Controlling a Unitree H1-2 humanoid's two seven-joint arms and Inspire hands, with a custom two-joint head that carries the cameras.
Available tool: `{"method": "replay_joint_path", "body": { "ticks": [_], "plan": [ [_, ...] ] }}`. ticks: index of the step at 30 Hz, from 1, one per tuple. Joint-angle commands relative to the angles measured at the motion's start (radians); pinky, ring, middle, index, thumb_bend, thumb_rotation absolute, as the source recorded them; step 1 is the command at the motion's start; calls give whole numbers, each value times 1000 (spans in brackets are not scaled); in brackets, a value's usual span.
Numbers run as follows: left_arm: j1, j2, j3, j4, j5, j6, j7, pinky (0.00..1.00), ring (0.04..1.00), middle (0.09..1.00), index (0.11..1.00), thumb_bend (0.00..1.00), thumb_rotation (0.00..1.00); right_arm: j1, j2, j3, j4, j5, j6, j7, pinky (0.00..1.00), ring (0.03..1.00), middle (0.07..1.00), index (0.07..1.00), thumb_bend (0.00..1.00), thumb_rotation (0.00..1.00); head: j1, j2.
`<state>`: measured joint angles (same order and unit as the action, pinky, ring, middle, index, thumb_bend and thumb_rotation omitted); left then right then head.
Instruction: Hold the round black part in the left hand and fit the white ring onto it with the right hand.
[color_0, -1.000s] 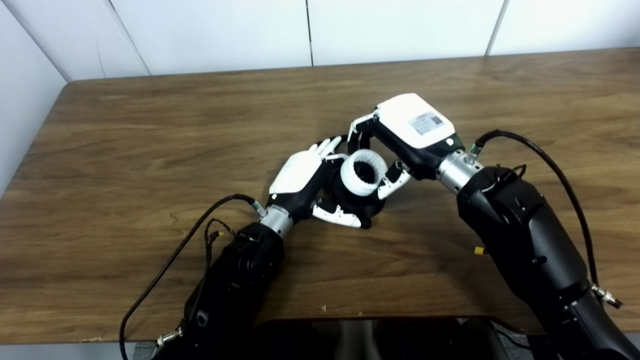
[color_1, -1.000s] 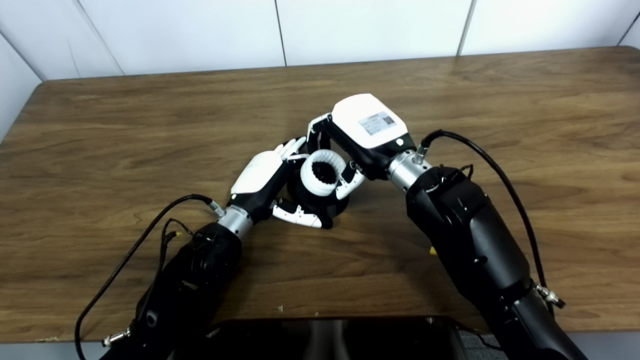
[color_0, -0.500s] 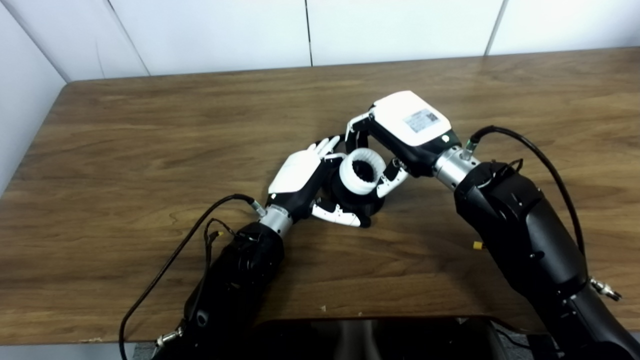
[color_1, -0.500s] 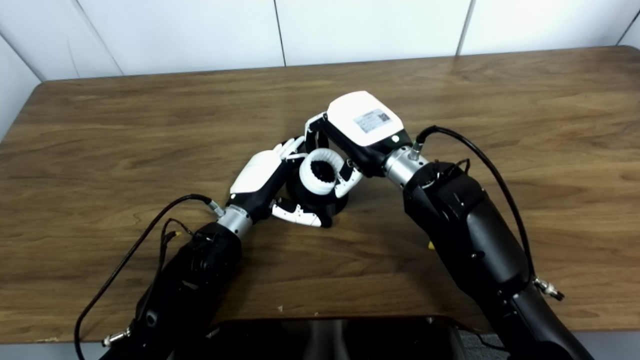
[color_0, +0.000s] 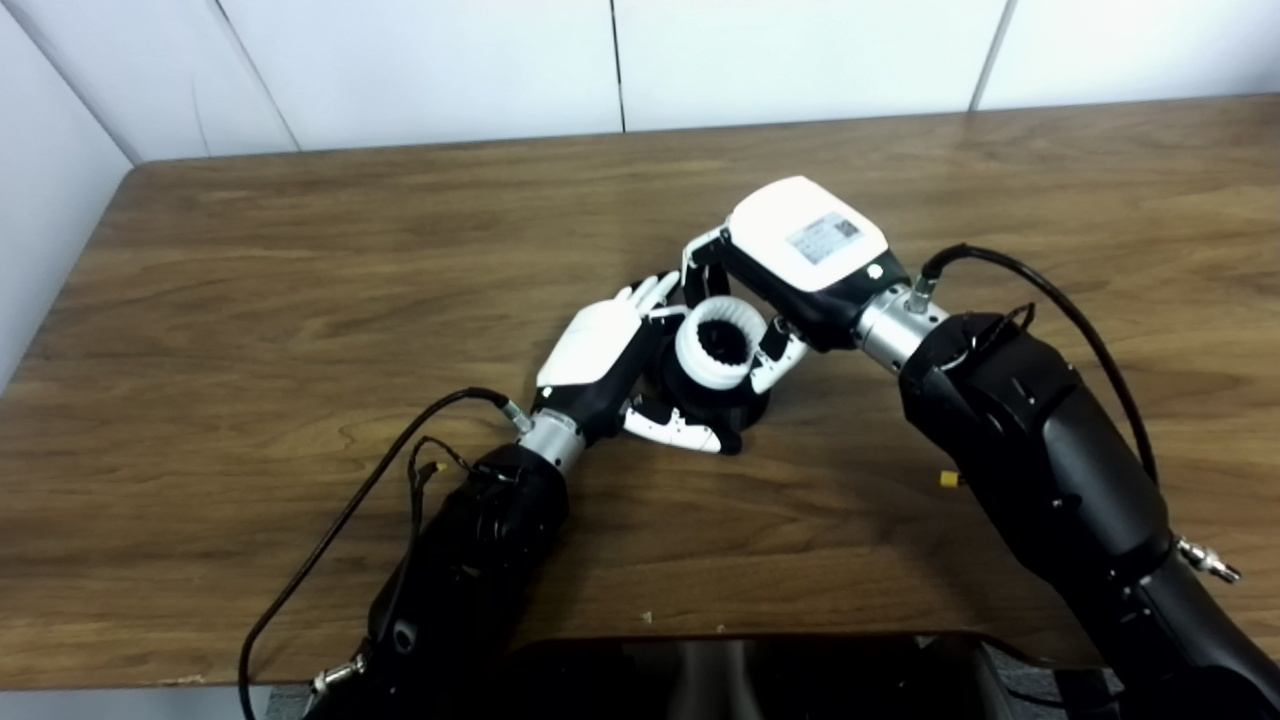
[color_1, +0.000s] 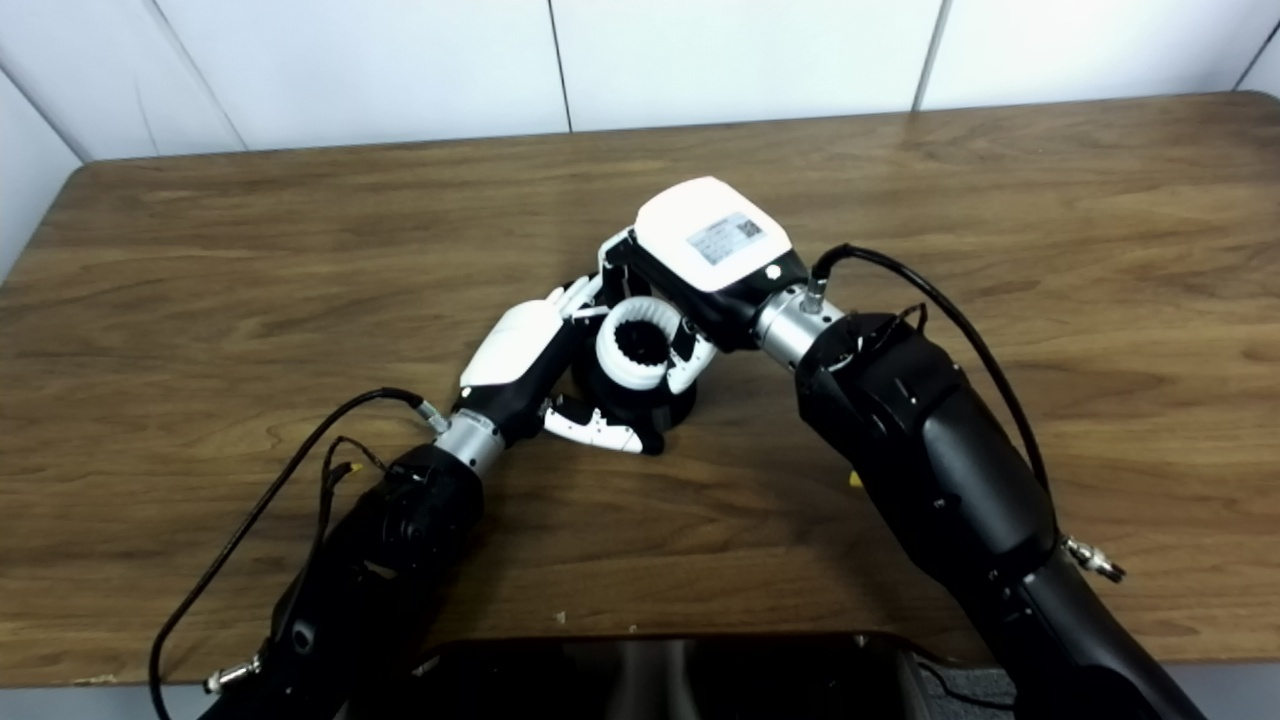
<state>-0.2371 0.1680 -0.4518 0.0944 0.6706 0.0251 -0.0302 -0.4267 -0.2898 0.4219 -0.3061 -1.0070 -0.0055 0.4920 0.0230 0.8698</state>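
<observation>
1. The left hand (color_0: 600, 350) is resting near the middle of the table (color_0: 250, 300), its fingers and thumb curling round the black part (color_0: 742, 405) and holding it.
2. The part is sitting low on the table between the two hands. Only its dark base and a sliver of side are showing; the ring and both hands are covering the rest.
3. The ring (color_0: 714, 345), white and toothed inside, is lying on top of the part, tilting a little toward the camera. Whether it is fully seated or only resting there cannot be told, since the joint is hiding behind the ring's rim.
4. The right hand (color_1: 700, 262) is arching over from the far right side, its fingers closing on the ring's far edge and its thumb (color_0: 775, 358) pressing the near right edge, so it is gripping the ring.
5. The white back of the right hand is blocking most of its fingers, so their exact contact points are not showing.
6. The fingertips of the left hand are showing at the far left side of the ring.
7. Both forearms are getting cut off at the bottom edge, where a dark glossy panel (color_0: 740, 675) is also only partly showing.
8. A cable (color_1: 940, 300) is looping over the right wrist.
</observation>
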Motion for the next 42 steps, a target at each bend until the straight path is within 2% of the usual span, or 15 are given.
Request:
{"method": "replay_joint_path", "body": {
  "ticks": [1,18,21,22,23,25,29,42],
  "plan": [
    [-12,8,-20,11,46,13,-24,1000,1000,1000,651,1000,327,-35,11,13,-33,1,-28,8,786,643,472,512,527,10,1,0],
    [-17,10,-26,14,58,11,-21,1000,1000,1000,658,998,344,-50,-10,44,-35,-22,-80,40,792,637,480,503,527,10,3,4],
    [-18,12,-26,14,56,7,-20,1000,1000,1000,670,998,348,-55,-16,47,-45,-30,-69,84,813,671,602,498,521,137,2,5],
    [-18,11,-24,15,53,9,-21,1000,1000,1000,671,998,348,-62,-20,50,-57,-34,-55,130,818,676,615,497,520,146,2,5],
    [-18,10,-23,16,51,10,-21,1000,1000,1000,658,1000,338,-67,-21,51,-65,-36,-46,162,834,726,710,662,793,317,2,5],
    [-17,9,-21,16,44,11,-23,1000,1000,1000,649,1000,333,-75,-26,49,-78,-31,-36,214,823,766,792,787,954,454,4,5],
    [-17,9,-19,14,42,12,-25,1000,1000,1000,647,1000,346,-78,-29,41,-86,-25,-38,247,792,784,827,838,999,541,4,5],
    [-14,10,-16,10,37,10,-26,1000,1000,1000,650,1000,337,-70,-30,27,-83,-17,-44,252,795,777,814,833,1000,537,5,5]
  ]
}}
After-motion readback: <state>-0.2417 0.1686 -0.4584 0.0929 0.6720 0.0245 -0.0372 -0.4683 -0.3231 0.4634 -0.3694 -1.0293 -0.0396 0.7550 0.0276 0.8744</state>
